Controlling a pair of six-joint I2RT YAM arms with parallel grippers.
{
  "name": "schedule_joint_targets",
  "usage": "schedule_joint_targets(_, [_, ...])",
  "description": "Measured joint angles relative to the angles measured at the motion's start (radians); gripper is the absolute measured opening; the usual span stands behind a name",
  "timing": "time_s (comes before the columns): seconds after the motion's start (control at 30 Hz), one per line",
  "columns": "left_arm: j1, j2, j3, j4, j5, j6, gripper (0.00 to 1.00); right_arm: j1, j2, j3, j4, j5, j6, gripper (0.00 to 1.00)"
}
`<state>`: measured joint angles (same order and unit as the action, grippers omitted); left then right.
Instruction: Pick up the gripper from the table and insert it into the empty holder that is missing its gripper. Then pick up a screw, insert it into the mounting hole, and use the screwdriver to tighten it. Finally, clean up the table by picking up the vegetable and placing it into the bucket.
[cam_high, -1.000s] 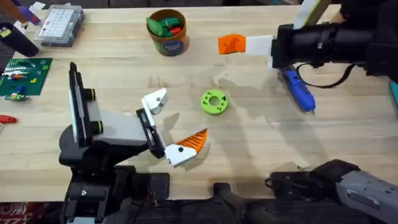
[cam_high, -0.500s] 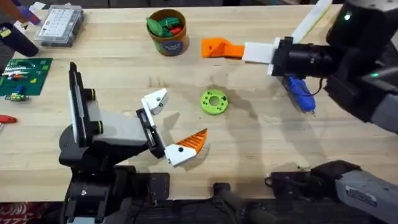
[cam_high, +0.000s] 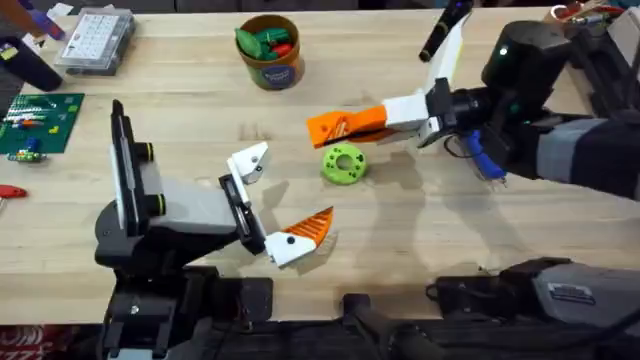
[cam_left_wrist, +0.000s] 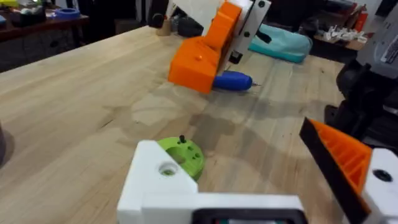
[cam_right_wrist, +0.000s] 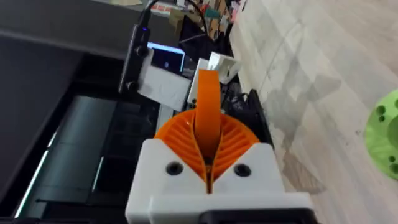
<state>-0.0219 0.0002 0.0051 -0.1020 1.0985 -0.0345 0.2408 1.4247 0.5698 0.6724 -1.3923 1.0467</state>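
Note:
The loose orange gripper (cam_high: 345, 125) hangs well above the table (cam_high: 420, 230), with my right gripper (cam_high: 388, 116) shut on it. It hovers close behind the lime-green vegetable (cam_high: 345, 164). In the right wrist view the orange ribbed pads (cam_right_wrist: 233, 146) clamp the gripper (cam_right_wrist: 208, 112) edge-on. My left gripper (cam_high: 278, 197) stands open near the front. One side is a bare white holder (cam_high: 250, 161), the other an orange ribbed finger (cam_high: 305, 230). The left wrist view shows the holder (cam_left_wrist: 165, 180), the vegetable (cam_left_wrist: 185, 157) and the held gripper (cam_left_wrist: 199, 59). The blue screwdriver (cam_high: 482, 152) lies partly under the right arm.
The orange-brown bucket (cam_high: 270, 52) with green and red toy pieces stands at the back. A clear parts box (cam_high: 95, 40) and a green circuit board (cam_high: 38, 122) sit at the far left. Bare wood lies right of the vegetable.
The right arm has swung left and toward the front with the orange gripper, bringing it close behind the green vegetable. The left arm has not moved.

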Motion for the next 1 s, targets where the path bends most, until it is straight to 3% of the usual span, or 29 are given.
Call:
schedule_joint_targets(0.53, [0.0, 0.0, 0.0, 0.0, 0.0, 0.0, 0.99, 0.048, 0.143, -0.004, 0.047, -0.036, 0.047, 0.007])
schedule_joint_targets(0.73, [0.0, 0.0, 0.0, 0.0, 0.0, 0.0, 0.99, 0.074, 0.167, -0.01, 0.297, -0.039, 0.198, 0.007])
schedule_joint_targets(1.0, [0.0, 0.0, 0.0, 0.0, 0.0, 0.0, 0.99, 0.084, 0.167, -0.026, 0.318, -0.038, 0.33, 0.007])
